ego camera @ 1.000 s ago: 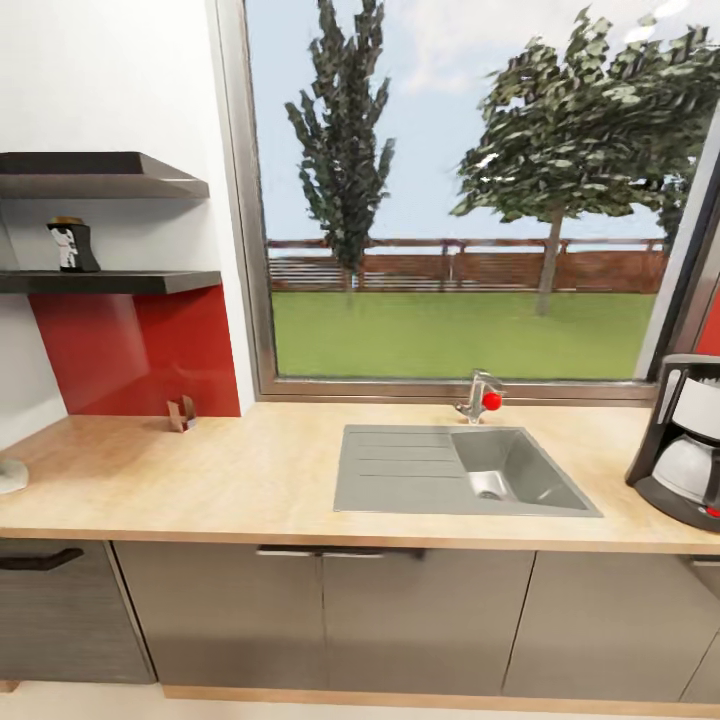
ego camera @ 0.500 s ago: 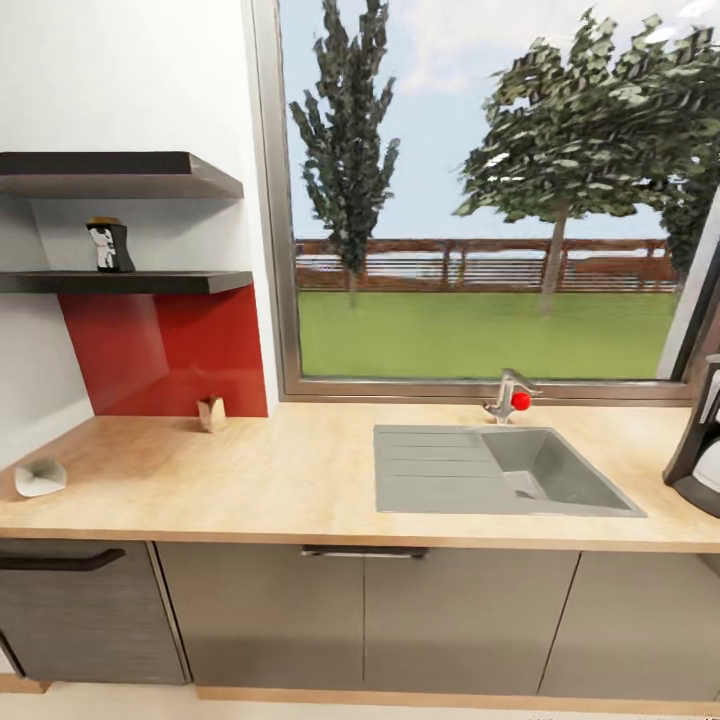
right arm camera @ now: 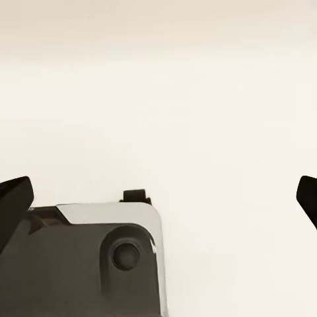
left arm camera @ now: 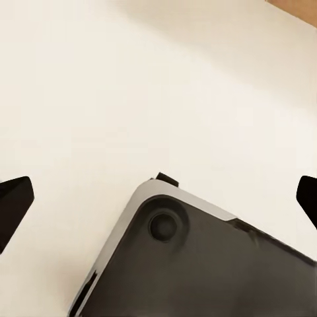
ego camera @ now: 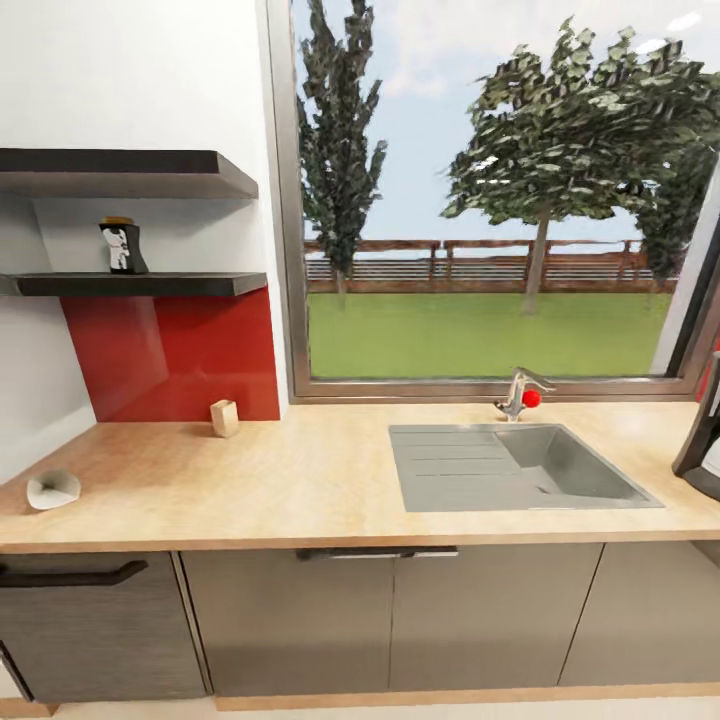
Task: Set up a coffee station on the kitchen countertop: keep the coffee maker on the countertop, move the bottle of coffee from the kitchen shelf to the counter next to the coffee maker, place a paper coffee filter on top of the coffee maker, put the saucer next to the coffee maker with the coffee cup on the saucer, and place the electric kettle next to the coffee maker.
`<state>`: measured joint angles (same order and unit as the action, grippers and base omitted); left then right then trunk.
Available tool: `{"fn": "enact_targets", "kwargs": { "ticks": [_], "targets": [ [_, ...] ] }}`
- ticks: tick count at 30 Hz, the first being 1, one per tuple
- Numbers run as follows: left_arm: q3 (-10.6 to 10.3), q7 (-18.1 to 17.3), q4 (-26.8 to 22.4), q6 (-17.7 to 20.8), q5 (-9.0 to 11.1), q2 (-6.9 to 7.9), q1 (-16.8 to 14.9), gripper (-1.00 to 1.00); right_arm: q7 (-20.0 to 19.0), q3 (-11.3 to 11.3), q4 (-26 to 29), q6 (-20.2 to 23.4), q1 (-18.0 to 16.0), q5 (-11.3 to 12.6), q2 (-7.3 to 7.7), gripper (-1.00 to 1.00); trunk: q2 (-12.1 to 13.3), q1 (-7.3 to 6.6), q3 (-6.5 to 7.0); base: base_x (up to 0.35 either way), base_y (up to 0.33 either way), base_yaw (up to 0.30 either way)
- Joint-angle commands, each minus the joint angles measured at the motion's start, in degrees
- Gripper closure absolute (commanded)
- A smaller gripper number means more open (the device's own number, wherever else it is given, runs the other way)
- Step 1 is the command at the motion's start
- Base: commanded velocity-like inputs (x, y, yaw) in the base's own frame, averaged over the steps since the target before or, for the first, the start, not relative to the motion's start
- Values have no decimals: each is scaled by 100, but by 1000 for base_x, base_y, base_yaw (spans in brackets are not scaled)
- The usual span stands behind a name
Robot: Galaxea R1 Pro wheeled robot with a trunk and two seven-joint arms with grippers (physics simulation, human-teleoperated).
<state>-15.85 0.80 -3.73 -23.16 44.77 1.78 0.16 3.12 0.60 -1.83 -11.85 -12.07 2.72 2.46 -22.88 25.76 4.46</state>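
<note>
The bottle of coffee (ego camera: 124, 247), dark with a gold cap and white label, stands on the lower board of the kitchen shelf (ego camera: 150, 284) at the upper left. A white paper coffee filter (ego camera: 52, 489) lies at the far left of the beige countertop (ego camera: 300, 480). At the right edge, a slice of the black coffee maker (ego camera: 703, 445) stands on the counter. In the wrist views my left gripper (left arm camera: 160, 198) and right gripper (right arm camera: 160, 197) hang open over pale floor, fingertips wide apart with nothing between them, above my dark base.
A grey sink (ego camera: 520, 466) with a red-knobbed faucet (ego camera: 521, 394) is set into the counter at right of centre, under a large window. A small wooden block (ego camera: 225, 417) stands by the red backsplash. Grey cabinets (ego camera: 400, 620) run below the counter.
The whole picture has shifted right as the camera turned left. The coffee maker slid almost out at the right edge, and the filter and shelf came further into view.
</note>
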Motion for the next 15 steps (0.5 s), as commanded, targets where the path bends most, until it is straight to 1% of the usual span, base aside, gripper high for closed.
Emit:
{"fn": "enact_targets", "kwargs": {
  "ticks": [1,10,15],
  "targets": [
    [-47,8,-5,-11,42,2,2,-100,31,9,-19,-44,-6,27,0,-100,-4,2,-1,0,342,-4],
    [-41,8,-5,-14,75,7,2,-100,73,10,-25,-46,-6,27,-30,-100,-4,2,-1,0,342,-1],
    [-43,8,-5,-20,55,5,2,-100,74,10,-27,-46,-6,27,-41,-100,-4,2,-1,0,342,0]
  ]
}}
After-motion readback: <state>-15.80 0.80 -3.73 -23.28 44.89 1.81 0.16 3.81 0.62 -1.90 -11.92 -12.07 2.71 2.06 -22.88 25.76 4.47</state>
